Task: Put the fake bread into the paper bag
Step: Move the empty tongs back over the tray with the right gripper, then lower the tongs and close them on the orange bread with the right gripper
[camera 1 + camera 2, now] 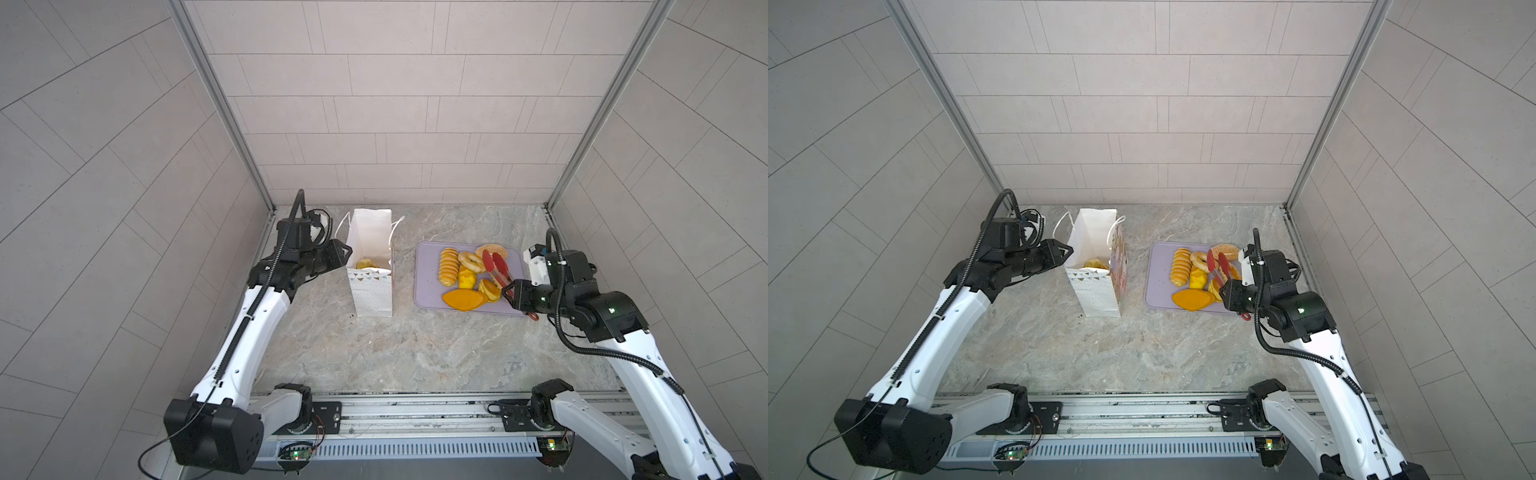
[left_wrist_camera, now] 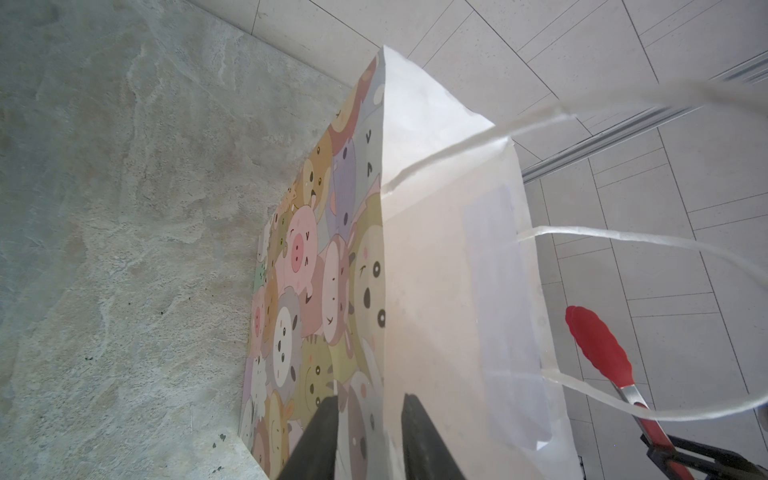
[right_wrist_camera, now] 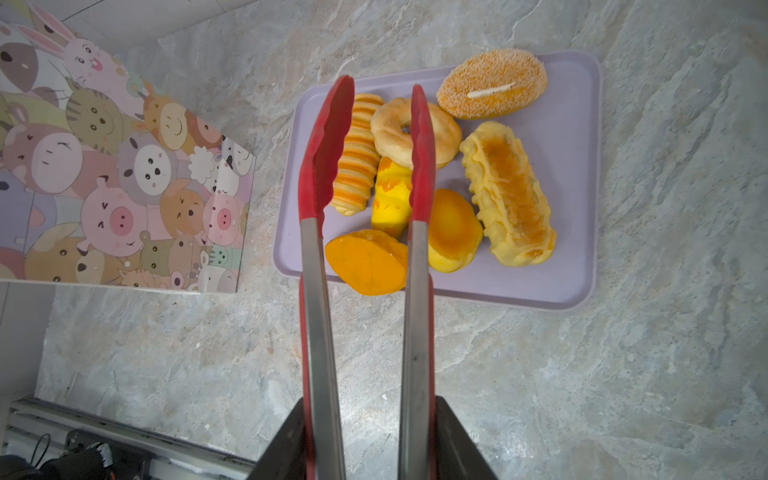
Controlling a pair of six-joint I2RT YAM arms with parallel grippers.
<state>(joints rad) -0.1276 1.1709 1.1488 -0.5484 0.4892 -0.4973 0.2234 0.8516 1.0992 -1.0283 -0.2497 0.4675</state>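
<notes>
Gripping tongs: right tool (image 3: 370,409) is clamped on the tongs (image 3: 316,299), red tips apart above the tray (image 3: 577,174).
Fake bread (image 3: 511,195): mostly on the tray; the yellow roll (image 3: 390,195) lies between the tips, so lower squarely and squeeze gently.
Left tool (image 2: 368,436): astride the paper bag (image 2: 436,249) rim, pinch unclear; should keep the mouth open.
Bag: upright, apart from the tray.

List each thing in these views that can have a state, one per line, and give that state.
paper bag: upright, mouth open, one bread piece inside.
fake bread: seven pieces lying on the tray, one more in the bag.
lilac tray: lying flat, carrying bread.
tongs: held, tips apart and empty, over the tray.
left gripper: astride the bag's rim; whether it is clamped is unclear.
right gripper: shut on the tongs' arms.
</notes>
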